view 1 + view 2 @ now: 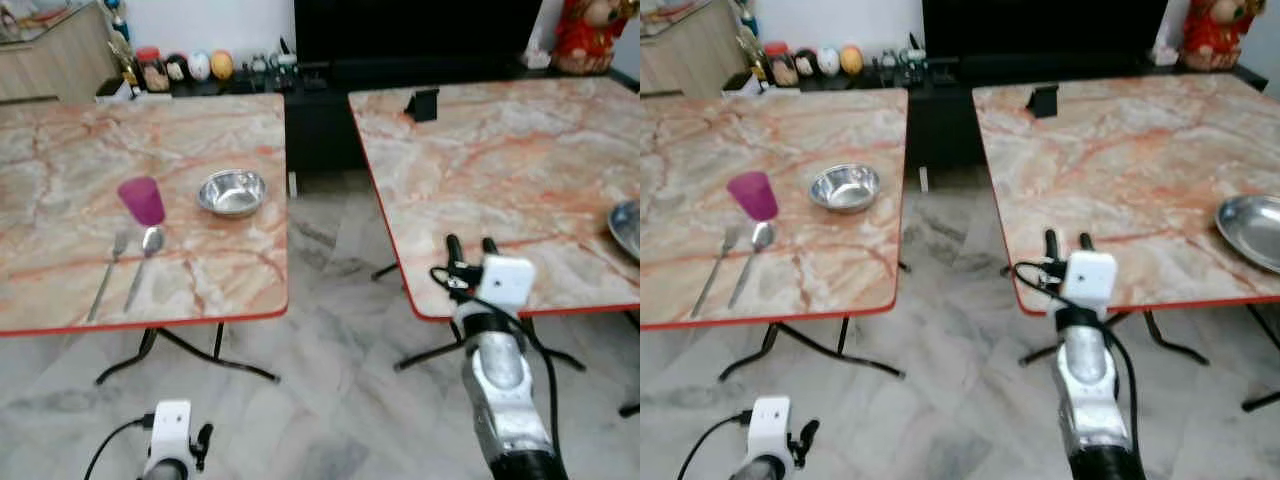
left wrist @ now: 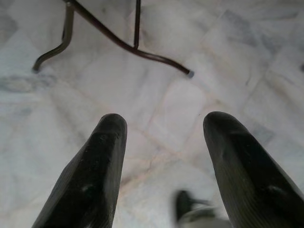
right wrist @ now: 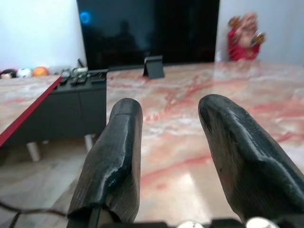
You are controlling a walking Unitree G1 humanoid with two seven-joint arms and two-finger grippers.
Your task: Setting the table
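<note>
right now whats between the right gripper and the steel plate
Only bare marble tabletop: the right gripper hovers at the near edge, the steel plate lies off to its right, seen in the right eye view.

Two tables with marble-pattern tops and red edges stand side by side on a pale marble floor (image 1: 330, 370), with a gap between them. On the left table (image 1: 60, 170) there is a purple cup (image 1: 143, 201), standing upright, and near it, toward the gap, a steel bowl (image 1: 232, 192). Just in front of the cup lie a fork (image 1: 105, 275) and a spoon (image 1: 142, 262), side by side, with the handles pointing to the near edge. On the right table (image 1: 1120, 150) a small black stand (image 1: 1043, 100) sits near the far edge, and a steel plate (image 1: 1252, 230) lies at the right side. Both tables rest on dark metal legs (image 1: 190, 355).
</note>
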